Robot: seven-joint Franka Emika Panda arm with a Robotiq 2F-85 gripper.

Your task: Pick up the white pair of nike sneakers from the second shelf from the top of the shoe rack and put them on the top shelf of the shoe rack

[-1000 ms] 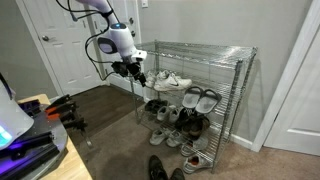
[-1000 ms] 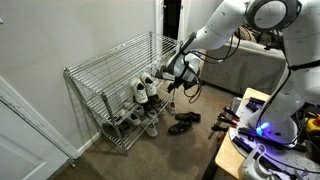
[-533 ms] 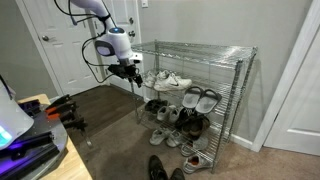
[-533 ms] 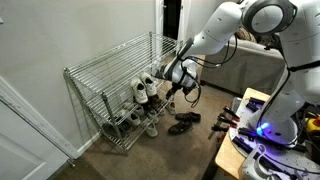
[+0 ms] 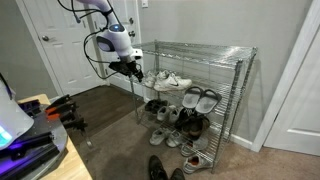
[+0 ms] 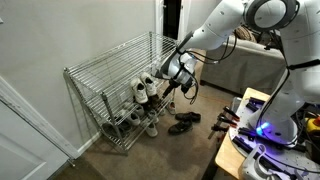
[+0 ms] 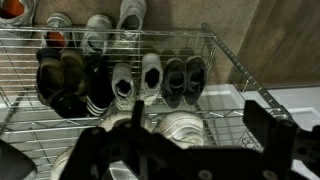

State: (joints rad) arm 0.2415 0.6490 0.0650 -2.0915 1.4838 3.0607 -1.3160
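The white Nike sneakers [image 5: 170, 80] sit side by side on the second shelf [image 5: 215, 88] of the chrome shoe rack [image 5: 240, 95], at the end nearest the arm. They also show in the other exterior view [image 6: 147, 89]. The top shelf [image 5: 195, 47] is bare in both exterior views [image 6: 115, 62]. My gripper [image 5: 128, 68] hovers just outside the rack's end, level with the sneakers, open and empty [image 6: 170, 78]. In the wrist view the gripper [image 7: 200, 122] is open with one white sneaker [image 7: 185, 128] behind wire between its dark fingers [image 7: 262, 125].
Grey-and-white slip-ons [image 5: 200, 98] and dark shoes [image 5: 158, 107] fill the lower tiers. A dark pair [image 5: 158, 168] lies on the carpet in front of the rack. A white door [image 5: 60, 45] stands behind the arm and a cluttered table [image 5: 35, 135] is at the near left.
The gripper has shifted only slightly beside the rack's end, at about the same height. The sneakers and other shoes have not moved.
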